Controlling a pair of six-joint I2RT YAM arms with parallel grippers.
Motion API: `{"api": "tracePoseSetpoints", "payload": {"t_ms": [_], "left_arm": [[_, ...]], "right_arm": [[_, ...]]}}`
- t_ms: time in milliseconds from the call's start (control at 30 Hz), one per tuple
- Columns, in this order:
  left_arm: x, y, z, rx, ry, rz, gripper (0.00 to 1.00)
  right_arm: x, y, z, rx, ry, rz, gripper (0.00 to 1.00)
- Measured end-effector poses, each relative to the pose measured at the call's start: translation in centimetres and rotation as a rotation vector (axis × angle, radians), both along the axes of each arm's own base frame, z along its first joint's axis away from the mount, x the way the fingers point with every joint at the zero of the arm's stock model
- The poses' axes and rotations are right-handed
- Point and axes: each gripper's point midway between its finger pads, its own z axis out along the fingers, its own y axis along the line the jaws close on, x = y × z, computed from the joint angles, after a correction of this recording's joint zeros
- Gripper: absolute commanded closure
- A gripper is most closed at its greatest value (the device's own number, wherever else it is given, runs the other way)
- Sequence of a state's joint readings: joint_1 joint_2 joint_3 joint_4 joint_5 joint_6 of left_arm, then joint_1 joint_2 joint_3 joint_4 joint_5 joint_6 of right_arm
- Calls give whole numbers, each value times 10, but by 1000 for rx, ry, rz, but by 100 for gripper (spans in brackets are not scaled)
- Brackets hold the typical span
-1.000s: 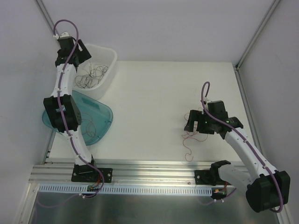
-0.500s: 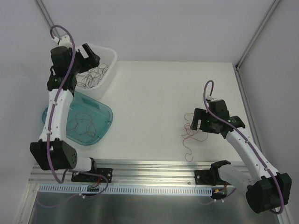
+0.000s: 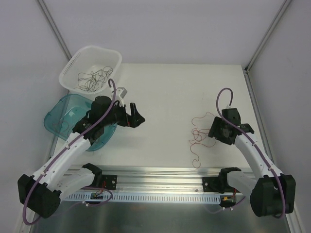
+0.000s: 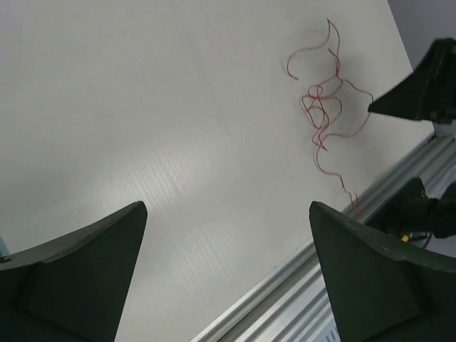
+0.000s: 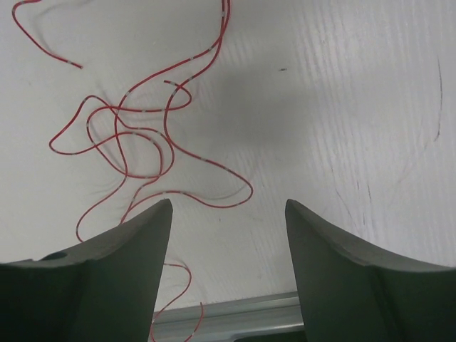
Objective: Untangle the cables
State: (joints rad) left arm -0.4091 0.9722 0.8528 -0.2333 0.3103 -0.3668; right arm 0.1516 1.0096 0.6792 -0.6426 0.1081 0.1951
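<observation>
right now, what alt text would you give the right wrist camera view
A loose tangle of thin red wire lies on a white table, mostly up and left of the right end effector, which is open and empty at the bottom edge. A strip of metal rail shows below.

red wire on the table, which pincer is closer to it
Right. The right pincer sits just right of the red wire; the left pincer is far off to its left, beside the teal tray.
</observation>
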Motion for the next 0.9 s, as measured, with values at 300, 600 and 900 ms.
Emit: {"api": "tracePoseSetpoints", "payload": {"t_ms": [300, 600, 900], "left_arm": [[-48, -14, -53, 9, 127, -76, 1], [-45, -15, -59, 15, 146, -68, 1], [-42, -19, -63, 22, 156, -74, 1]], "right_arm": [[19, 10, -27, 27, 44, 48, 88], [60, 77, 59, 8, -138, 373, 99], [46, 157, 177, 83, -434, 769, 99]]}}
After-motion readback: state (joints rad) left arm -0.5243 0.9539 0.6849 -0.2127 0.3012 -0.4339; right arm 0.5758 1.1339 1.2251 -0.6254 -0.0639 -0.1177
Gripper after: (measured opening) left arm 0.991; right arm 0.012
